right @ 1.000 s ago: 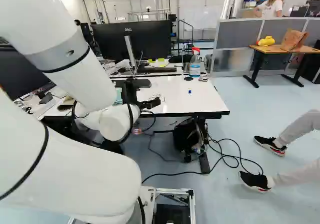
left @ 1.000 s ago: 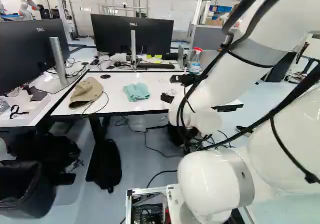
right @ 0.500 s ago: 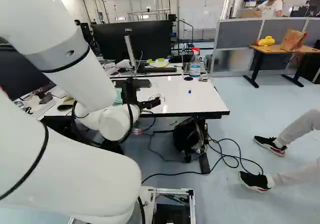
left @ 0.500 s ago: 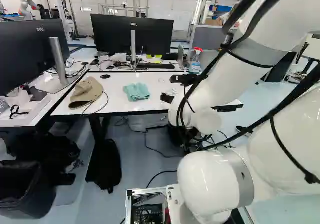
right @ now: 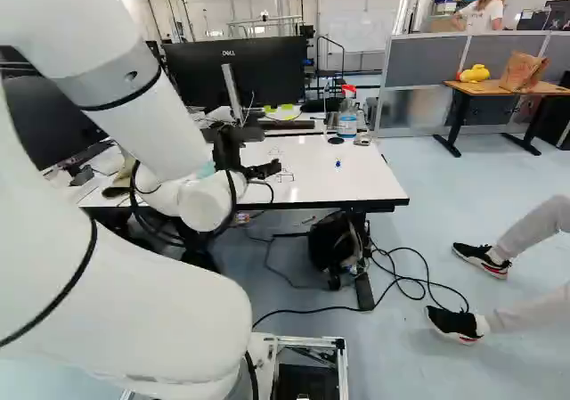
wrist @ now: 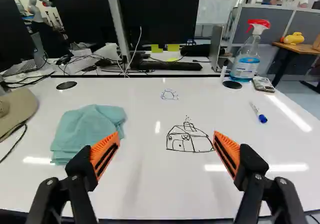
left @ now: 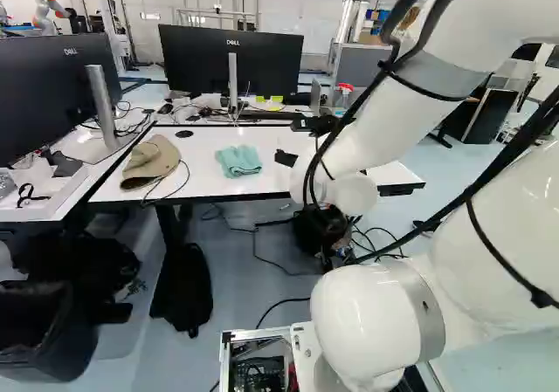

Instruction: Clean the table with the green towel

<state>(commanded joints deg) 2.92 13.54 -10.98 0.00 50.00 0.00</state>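
Green towel [wrist: 85, 134]: one, apparently folded, toward table's [wrist: 150, 189] near edge. Gripper [left: 287, 140]: two fingers [wrist: 105, 152], released, apart.

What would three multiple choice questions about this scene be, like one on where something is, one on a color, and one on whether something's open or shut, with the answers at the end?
1. Where is the green towel?
A) On the floor
B) On the table, between the cap and the house drawing
C) On top of a monitor

2. What color is the trigger of the spray bottle?
A) Red
B) Yellow
C) Black

3. How does the claw stand?
A) Shut on the towel
B) Shut on nothing
C) Open

Answers:
1. B: the wrist view shows the towel on the white tabletop, cap to one side, drawing to the other.
2. A: the trigger shows bright red above the clear bottle.
3. C: its orange pads stand wide apart, gripping nothing.
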